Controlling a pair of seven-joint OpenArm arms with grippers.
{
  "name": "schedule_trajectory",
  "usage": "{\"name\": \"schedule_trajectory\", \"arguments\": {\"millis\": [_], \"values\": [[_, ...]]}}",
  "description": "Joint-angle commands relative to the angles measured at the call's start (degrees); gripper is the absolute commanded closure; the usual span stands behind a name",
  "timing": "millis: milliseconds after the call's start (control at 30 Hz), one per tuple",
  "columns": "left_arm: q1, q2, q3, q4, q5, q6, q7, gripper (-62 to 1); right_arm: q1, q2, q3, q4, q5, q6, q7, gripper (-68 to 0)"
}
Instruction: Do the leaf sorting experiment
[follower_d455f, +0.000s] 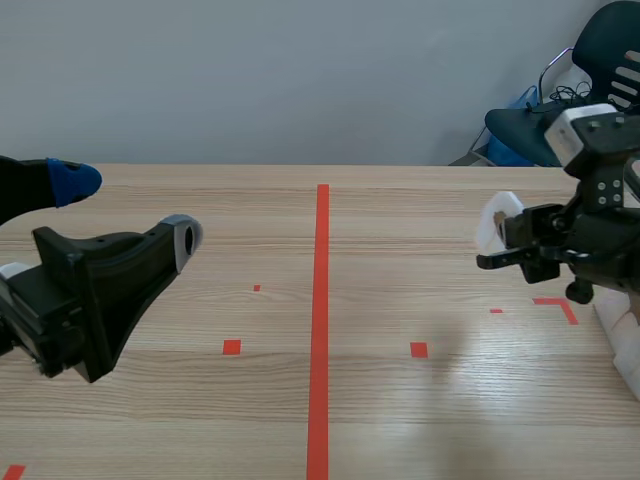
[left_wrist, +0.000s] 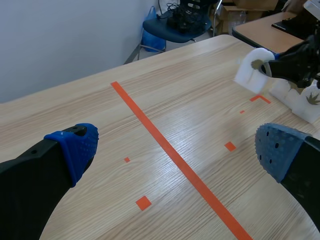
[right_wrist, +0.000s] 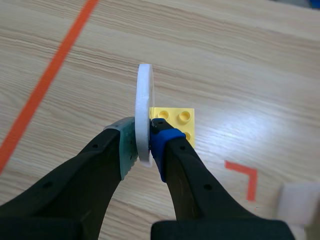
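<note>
The table (follower_d455f: 400, 220) is pale wood with fine straight grain, crossed near to far by an orange-red tape line (follower_d455f: 322, 300) with small orange-red squares either side. The left gripper (follower_d455f: 130, 210) is black; one pad (left_wrist: 75, 147) is bright blue, the other (left_wrist: 275, 150) duller grey-blue, both dotted. The right gripper (right_wrist: 145, 142) is black, with one grey-green pad (right_wrist: 127, 145) and one blue (right_wrist: 162, 142). Its disc (right_wrist: 144, 100) is white, with a brownish-olive leaf mark and a studded yellow brick (right_wrist: 177, 120) on it. White foam blocks (left_wrist: 305, 102) at the right edge carry what may be a brown leaf mark. The wall (follower_d455f: 250, 80) is pale grey; the far-right chair (follower_d455f: 610, 60) is dark teal.
</note>
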Motion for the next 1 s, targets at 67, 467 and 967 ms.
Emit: {"name": "schedule_trajectory", "arguments": {"millis": [67,467,967], "values": [[-0.17,-0.04,-0.26,0.0,-0.55,-0.11,-1.01,-62.3,-1.22,0.13,2.58,-0.7,0.17,-0.68,1.97,-3.3],[-0.17,-0.02,-0.26,0.0,-0.55,-0.11,-1.03,-62.3,-1.7,-0.55,4.52,-13.09,-0.48,-0.92,7.54,-3.3],[-0.17,-0.04,-0.26,0.0,-0.55,-0.11,-1.03,-62.3,-0.17,-0.79,9.57,-16.57,-1.57,-1.57,9.92,-28.8]]}}
